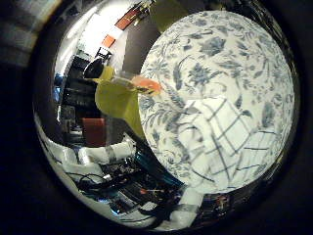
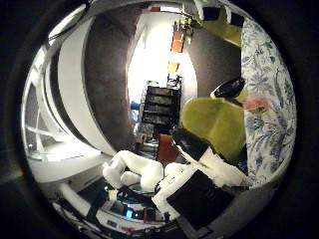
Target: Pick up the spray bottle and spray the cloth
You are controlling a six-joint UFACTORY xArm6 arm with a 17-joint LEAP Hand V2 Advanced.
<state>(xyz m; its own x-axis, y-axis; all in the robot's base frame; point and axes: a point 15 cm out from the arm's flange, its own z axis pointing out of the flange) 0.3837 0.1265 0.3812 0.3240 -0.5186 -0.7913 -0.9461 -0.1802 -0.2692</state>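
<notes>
A clear spray bottle [image 2: 214, 124] with a black head and an orange lower part stands on the table near its edge. My hand [image 2: 164, 174] is open and does not yet hold the bottle. The spray head is at the top, away from the table. A white cloth with a dark check pattern [image 1: 223, 142] lies crumpled on the floral tablecloth [image 1: 225, 59], a short way beyond the bottle. White finger parts also show in the little finger side view [image 1: 98, 155].
The round table with the blue-and-white floral cover [image 2: 274, 90] fills one side. Beyond it is a room with dark shelving [image 2: 159, 105], a bright floor and orange chairs [image 1: 127, 20].
</notes>
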